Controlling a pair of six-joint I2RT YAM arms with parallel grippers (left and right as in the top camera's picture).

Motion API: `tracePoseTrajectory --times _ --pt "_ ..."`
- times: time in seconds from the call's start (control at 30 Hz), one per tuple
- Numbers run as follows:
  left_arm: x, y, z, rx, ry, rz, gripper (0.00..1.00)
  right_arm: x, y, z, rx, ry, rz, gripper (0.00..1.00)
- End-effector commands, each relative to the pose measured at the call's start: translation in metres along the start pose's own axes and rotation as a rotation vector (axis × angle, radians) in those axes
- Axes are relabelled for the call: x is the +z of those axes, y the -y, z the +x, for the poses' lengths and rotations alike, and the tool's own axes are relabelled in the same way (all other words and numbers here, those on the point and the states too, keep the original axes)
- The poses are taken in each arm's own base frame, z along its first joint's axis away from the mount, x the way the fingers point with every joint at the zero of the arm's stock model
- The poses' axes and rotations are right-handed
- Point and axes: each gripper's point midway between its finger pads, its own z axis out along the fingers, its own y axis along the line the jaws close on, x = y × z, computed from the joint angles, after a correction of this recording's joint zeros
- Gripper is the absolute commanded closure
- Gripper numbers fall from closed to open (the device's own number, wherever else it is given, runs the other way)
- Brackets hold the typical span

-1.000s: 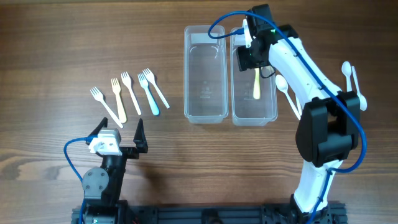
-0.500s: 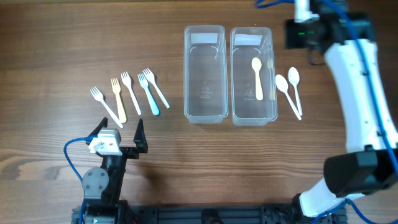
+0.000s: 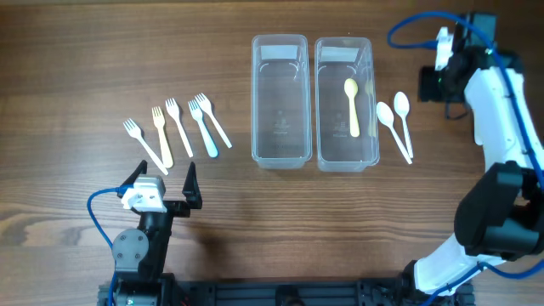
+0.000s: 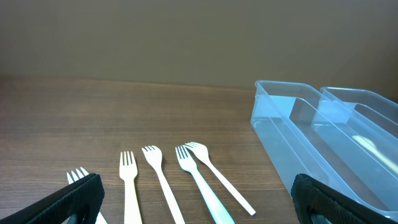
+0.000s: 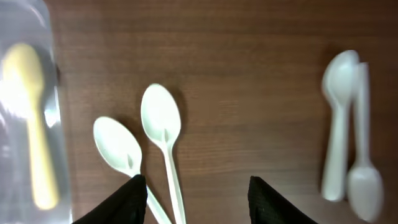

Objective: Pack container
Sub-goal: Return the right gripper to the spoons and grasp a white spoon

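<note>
One yellow spoon (image 3: 351,102) lies in the right container (image 3: 376,136), sorted apart from the forks (image 3: 180,127). Right gripper (image 5: 196,185) hangs spread and empty above two white spoons (image 5: 160,115) (likely the next pick); left gripper (image 3: 166,177) rests parted, holding nothing, near the forks, probably placed to take them.

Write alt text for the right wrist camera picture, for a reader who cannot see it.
The right gripper hangs open and empty over a wooden table, two white spoons lying side by side just ahead. A yellow spoon lies in a clear container at the left edge; two more white spoons lie at the right.
</note>
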Motion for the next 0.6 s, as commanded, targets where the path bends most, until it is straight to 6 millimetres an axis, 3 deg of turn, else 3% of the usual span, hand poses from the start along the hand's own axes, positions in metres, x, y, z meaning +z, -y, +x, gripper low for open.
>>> tracePoseTrajectory --times 0.0,0.23,0.57 --pt "0.000 0.003 0.003 0.015 -0.011 0.016 0.00 0.024 -0.014 0.019 -0.013 -0.032 -0.055 0.47" --pt "0.000 0.003 0.003 0.015 -0.011 0.016 0.00 0.044 -0.019 0.047 -0.019 -0.084 -0.064 0.48" --pt "0.000 0.003 0.003 0.015 -0.011 0.016 0.00 0.046 -0.019 0.048 -0.102 -0.082 -0.067 0.56"
